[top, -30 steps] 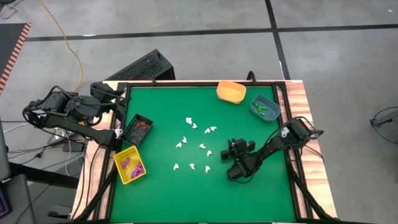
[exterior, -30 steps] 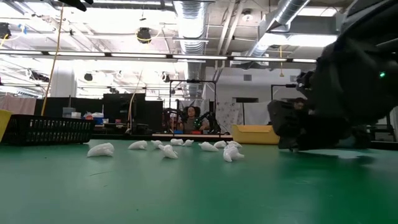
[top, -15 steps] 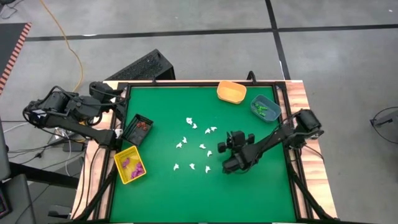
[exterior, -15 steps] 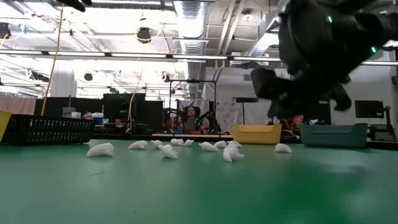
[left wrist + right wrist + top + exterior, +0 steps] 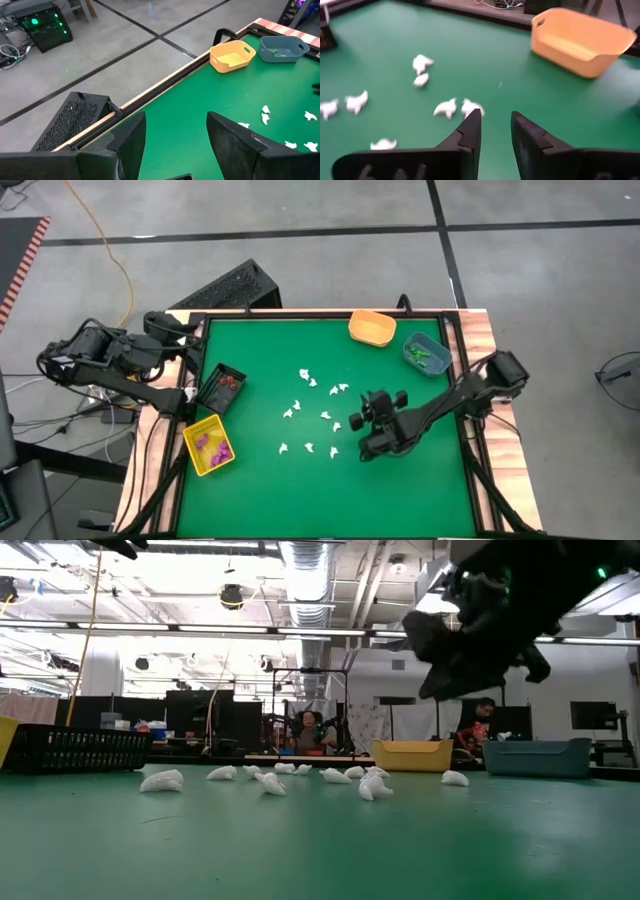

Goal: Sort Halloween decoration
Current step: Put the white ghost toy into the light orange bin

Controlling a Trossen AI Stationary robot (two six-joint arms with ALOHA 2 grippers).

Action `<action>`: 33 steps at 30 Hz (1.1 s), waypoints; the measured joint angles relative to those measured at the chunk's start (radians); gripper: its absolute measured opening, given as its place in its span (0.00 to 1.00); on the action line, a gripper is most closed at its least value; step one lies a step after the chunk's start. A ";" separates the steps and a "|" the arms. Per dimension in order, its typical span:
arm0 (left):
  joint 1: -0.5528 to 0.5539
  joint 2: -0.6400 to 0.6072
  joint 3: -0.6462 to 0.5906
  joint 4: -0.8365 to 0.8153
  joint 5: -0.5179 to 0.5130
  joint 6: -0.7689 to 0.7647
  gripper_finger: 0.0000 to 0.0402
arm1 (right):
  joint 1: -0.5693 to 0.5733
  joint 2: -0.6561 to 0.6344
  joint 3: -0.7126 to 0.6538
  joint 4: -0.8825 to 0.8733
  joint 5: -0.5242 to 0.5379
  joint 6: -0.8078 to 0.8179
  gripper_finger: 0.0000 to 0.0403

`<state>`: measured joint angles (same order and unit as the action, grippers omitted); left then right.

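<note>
Just beyond the right tool (image 5: 493, 131), its fingers slightly parted and empty, lie scattered white trinkets (image 5: 445, 107).

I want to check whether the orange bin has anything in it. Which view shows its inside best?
The right wrist view: it looks down into the orange bin, and the visible floor looks bare. The left wrist view shows it farther off, the high view small, and the low view only its side wall.
</note>
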<state>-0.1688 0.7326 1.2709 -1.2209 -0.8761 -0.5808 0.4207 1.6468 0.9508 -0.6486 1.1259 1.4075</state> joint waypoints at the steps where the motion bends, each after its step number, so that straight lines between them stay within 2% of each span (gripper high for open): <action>1: 0.000 0.000 0.000 0.000 0.001 0.000 0.50 | 0.006 0.027 0.000 0.014 0.000 0.001 0.27; 8: 0.000 0.000 0.000 0.000 0.006 -0.005 0.50 | 0.030 0.220 0.000 0.068 0.006 0.122 0.45; 11: 0.000 0.000 0.000 0.000 0.006 -0.007 0.50 | 0.040 0.277 -0.001 0.064 0.041 0.205 0.54; 15: 0.000 0.000 0.000 0.000 0.006 -0.025 0.50 | 0.052 0.334 -0.001 0.064 0.017 0.321 0.63; 17: 0.000 0.000 0.000 -0.001 0.006 -0.038 0.50 | 0.060 0.371 -0.001 0.084 0.007 0.354 0.63; 21: 0.000 0.000 0.000 -0.003 0.006 -0.049 0.50 | 0.083 0.444 -0.001 0.148 0.053 0.353 0.62; 26: 0.000 0.000 0.000 -0.002 -0.001 -0.056 0.50 | 0.097 0.495 0.000 0.159 0.043 0.371 0.60; 33: 0.000 0.000 0.000 -0.002 -0.003 -0.064 0.50 | 0.095 0.493 0.000 0.146 0.028 0.328 0.44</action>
<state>-0.1684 0.7330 1.2709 -1.2232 -0.8787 -0.6452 0.5156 2.1403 0.9512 -0.5023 1.1538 1.7358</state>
